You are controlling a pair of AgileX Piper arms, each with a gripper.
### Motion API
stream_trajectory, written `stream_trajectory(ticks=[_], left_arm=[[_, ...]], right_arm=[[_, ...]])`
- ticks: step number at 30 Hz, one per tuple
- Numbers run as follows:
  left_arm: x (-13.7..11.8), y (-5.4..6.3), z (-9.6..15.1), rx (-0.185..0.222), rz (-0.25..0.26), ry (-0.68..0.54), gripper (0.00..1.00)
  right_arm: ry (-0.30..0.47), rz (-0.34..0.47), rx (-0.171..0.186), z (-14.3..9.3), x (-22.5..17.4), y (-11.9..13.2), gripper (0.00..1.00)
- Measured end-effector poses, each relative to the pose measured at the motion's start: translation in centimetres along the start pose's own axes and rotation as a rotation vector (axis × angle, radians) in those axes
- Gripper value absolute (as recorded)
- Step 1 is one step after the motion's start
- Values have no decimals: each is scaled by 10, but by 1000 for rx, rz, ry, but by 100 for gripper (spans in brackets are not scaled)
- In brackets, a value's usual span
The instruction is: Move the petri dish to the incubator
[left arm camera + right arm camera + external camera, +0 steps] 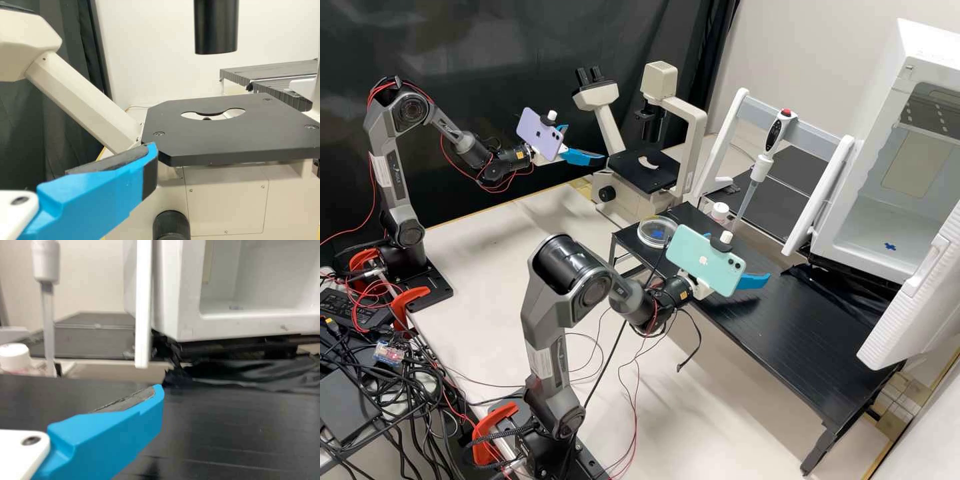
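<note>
The left pincer (586, 142) and right pincer (741, 256) are hanging open, empty; lifting the petri dish (658, 232) is calling for a level, gentle grip around its sides.

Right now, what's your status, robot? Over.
Left gripper open, right gripper open. Petri dish on black table. Incubator open; pipette possibly in the way.

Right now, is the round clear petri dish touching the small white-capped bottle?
Apart. The high view shows it: a strip of black table top lies between the petri dish and the bottle.
</note>
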Motion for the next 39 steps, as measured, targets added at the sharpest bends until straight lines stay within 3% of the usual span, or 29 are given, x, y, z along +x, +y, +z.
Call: stream_trajectory(ticks=[9, 15, 26, 39], left_arm=[[0, 0, 0, 0, 0, 0, 100], [0, 0, 0, 0, 0, 0, 100], [0, 0, 0, 0, 0, 0, 100], [0, 0, 0, 0, 0, 0, 100]], right_arm=[[176, -72, 22, -38, -41, -29, 100], [271, -182, -44, -57, -56, -59, 100], [225, -301, -99, -53, -55, -100, 100], [197, -273, -97, -49, -36, -102, 100]])
